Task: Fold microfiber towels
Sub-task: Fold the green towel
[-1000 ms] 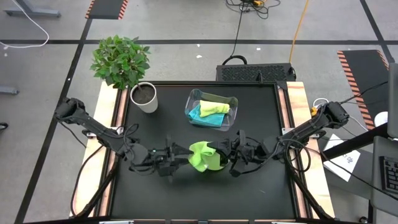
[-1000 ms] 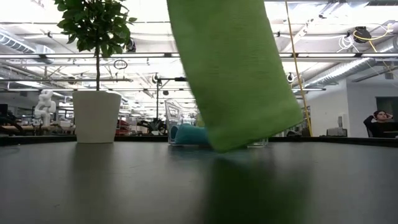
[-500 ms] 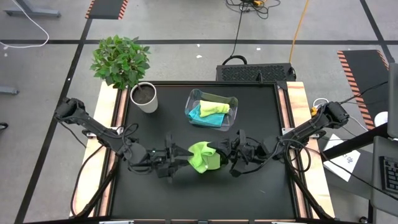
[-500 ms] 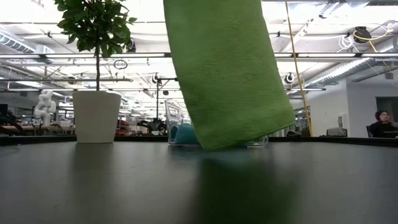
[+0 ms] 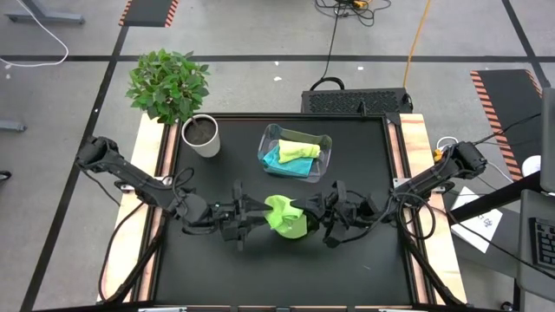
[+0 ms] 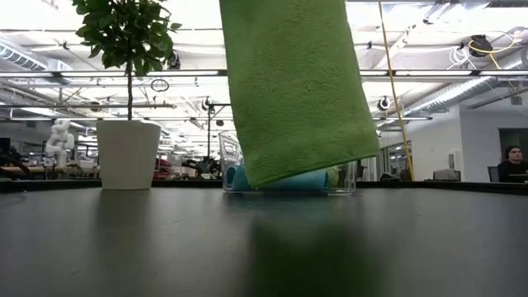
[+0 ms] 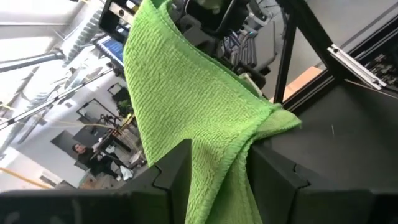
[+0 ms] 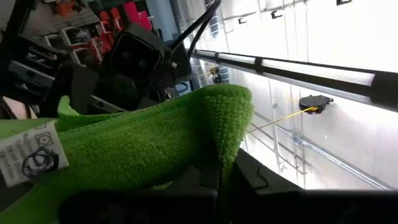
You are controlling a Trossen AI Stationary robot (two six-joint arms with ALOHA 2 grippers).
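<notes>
While hanging, bright green towel (image 5: 286, 217) is held by right pincer (image 5: 314, 214) only.

I count three microfiber towels: one bright green towel (image 5: 286, 217) pinched in my right gripper above the worktop's middle, plus one pale yellow-green towel (image 5: 300, 147) and one turquoise towel (image 5: 286, 161) together in one clear plastic bin (image 5: 268, 139) near the far edge. One potted plant (image 5: 201, 136) stands at the far left corner. Two arms, mine.
</notes>
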